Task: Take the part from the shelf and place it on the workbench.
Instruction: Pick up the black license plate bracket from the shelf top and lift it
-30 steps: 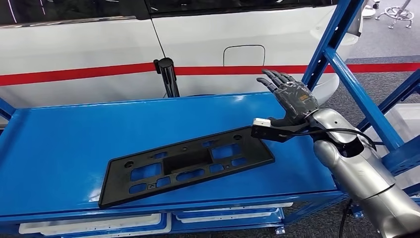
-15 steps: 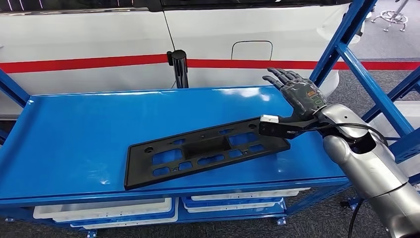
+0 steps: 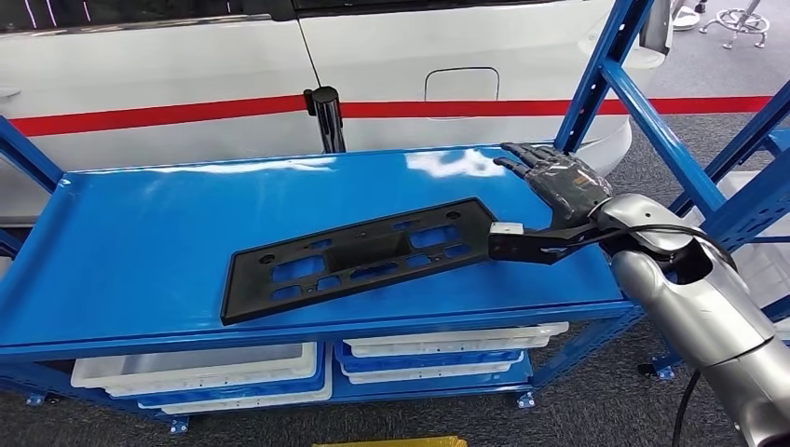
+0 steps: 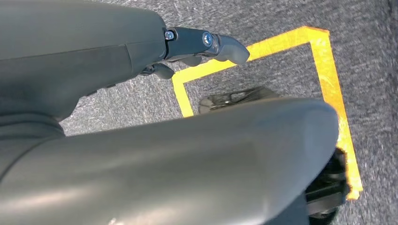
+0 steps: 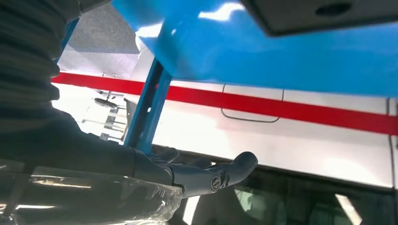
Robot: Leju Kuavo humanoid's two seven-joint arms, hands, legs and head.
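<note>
My right hand [image 3: 559,180] flat, fingers apart, over shelf [image 3: 121,242] right edge; part [image 3: 359,256] near front edge. Left hand [image 4: 206,44] unclear.

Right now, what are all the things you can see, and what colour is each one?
part: one, black, flat with cut-outs, lying on the top shelf.
shelf: one, blue metal rack.
bins: several, white and blue, on the lower level.
car: one, white, behind a red barrier tape and the shelf.
post: one, black, behind the shelf.
floor tape: yellow, on grey carpet.
right hand: dark, fingers spread, over the shelf beside the part's end.
left hand: dark, hanging over the floor.
</note>
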